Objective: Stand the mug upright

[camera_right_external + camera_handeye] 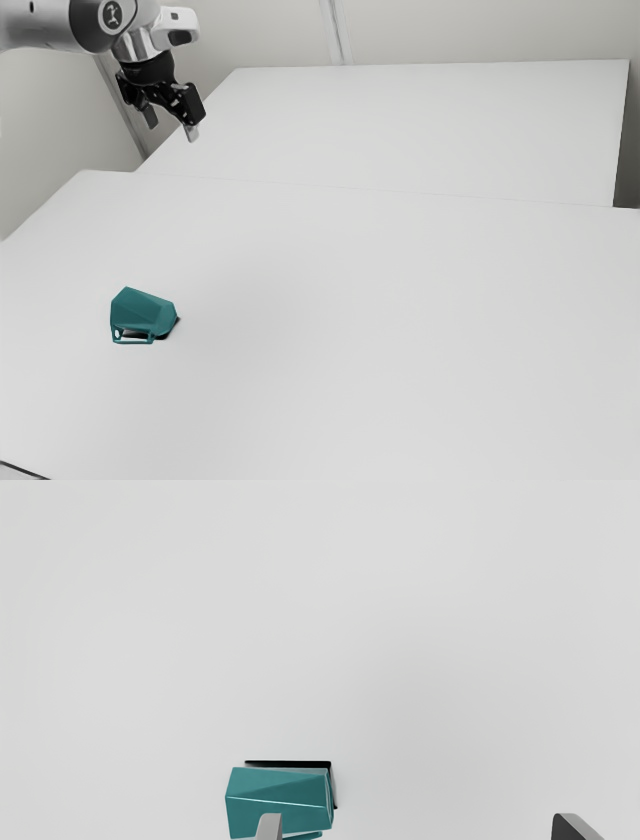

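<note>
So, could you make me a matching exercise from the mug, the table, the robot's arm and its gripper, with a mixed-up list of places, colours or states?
Things:
1. Mug
2. Table
3. Arm
4. Gripper

Places, colours or states:
A. Open, with nothing held
B. Teal, lying on its side
C. Reaching in from the exterior view's upper left
D. Pale and flat, underneath the teal thing

Right pairs: 1-B, 2-D, 3-C, 4-A
</note>
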Available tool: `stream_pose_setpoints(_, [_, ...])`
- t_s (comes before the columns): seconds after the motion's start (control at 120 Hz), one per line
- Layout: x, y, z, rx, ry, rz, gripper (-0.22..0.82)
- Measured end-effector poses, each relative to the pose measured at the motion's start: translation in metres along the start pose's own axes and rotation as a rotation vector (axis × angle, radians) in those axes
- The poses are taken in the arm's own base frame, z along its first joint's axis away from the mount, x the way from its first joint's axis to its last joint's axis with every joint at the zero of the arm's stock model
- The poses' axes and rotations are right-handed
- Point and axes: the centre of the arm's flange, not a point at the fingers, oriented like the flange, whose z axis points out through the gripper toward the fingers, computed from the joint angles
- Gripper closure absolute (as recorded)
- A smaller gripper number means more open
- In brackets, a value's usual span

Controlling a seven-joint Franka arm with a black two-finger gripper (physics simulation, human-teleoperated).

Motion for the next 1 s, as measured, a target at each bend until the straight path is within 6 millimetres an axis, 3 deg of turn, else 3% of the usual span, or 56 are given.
stream_pose_setpoints(0.275, [-0.005,-0.004,0.006,-0.003,-0.005,0.001,0.02])
stream_pose_setpoints(0.408, [-0.017,-0.007,0.014,-0.021,0.007,-0.006,0.02])
stream_pose_setpoints(0.583, [-0.034,-0.013,0.047,-0.112,0.016,-0.046,0.02])
stream_pose_setpoints(0.667, [-0.044,-0.027,0.065,-0.164,0.021,-0.094,0.02])
stream_pose_setpoints(0.825, [-0.078,-0.075,0.091,-0.245,0.031,-0.228,0.02])
stream_pose_setpoints(1.0, [-0.106,-0.084,0.108,-0.305,0.029,-0.27,0.02])
